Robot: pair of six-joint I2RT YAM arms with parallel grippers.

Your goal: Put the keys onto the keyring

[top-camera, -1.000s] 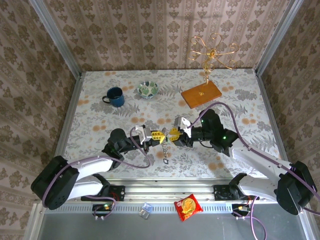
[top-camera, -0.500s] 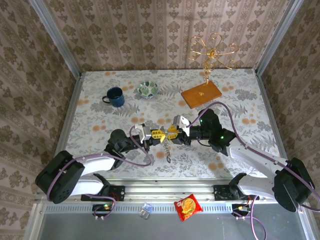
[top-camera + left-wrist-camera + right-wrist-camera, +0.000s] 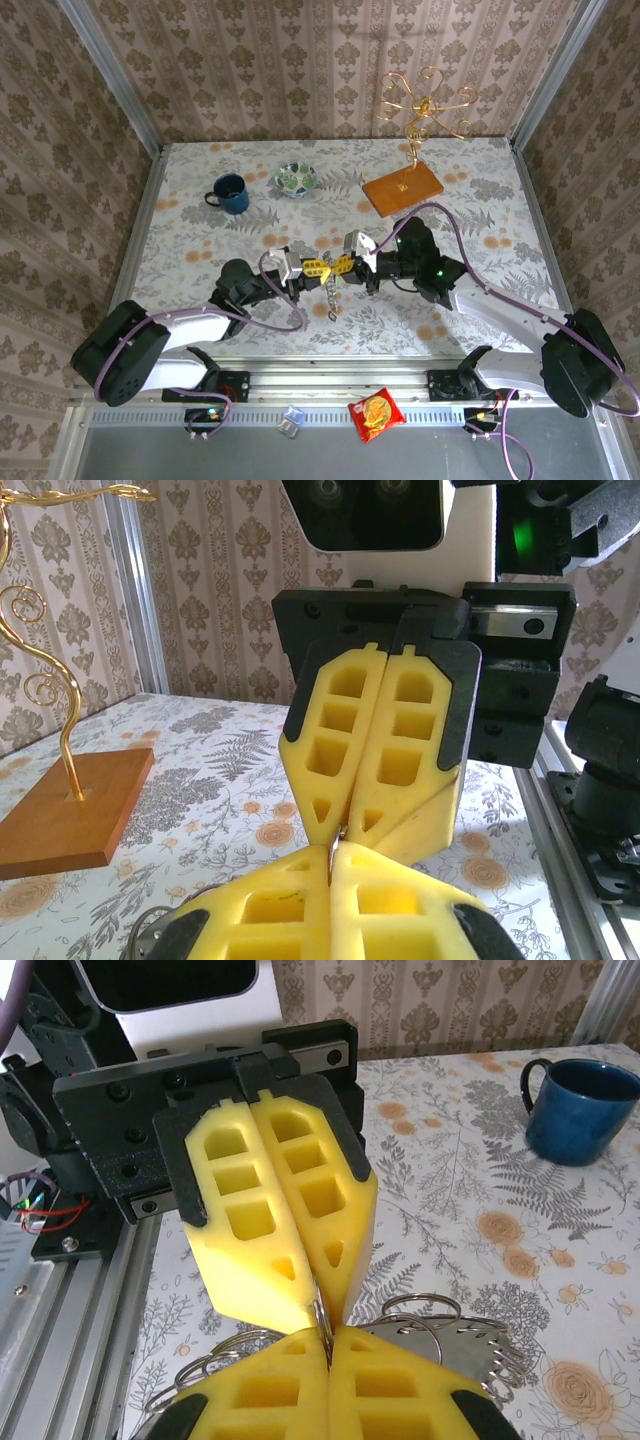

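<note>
Over at the left of the floral-patterned table, we see a dark blue ceramic mug standing upright, and near it on the right a small patterned bowl. Closer to the arm bases, around the table's middle, the left end effector points right with its yellow foam pads pressed together. The right wrist view shows them closed on a thin silver metal keyring, pinched at the very tips. A short metal chain trails from that spot toward the near edge. Facing it tip to tip, the right end effector is likewise clamped shut, its pads meeting on the same keyring from the other side. Just beyond its pads, the right wrist view shows several loose wire rings and flat silvery toothed keys bunched together. Farther right and toward the back, an orange-brown wooden board carries an upright gold wire stand.
</note>
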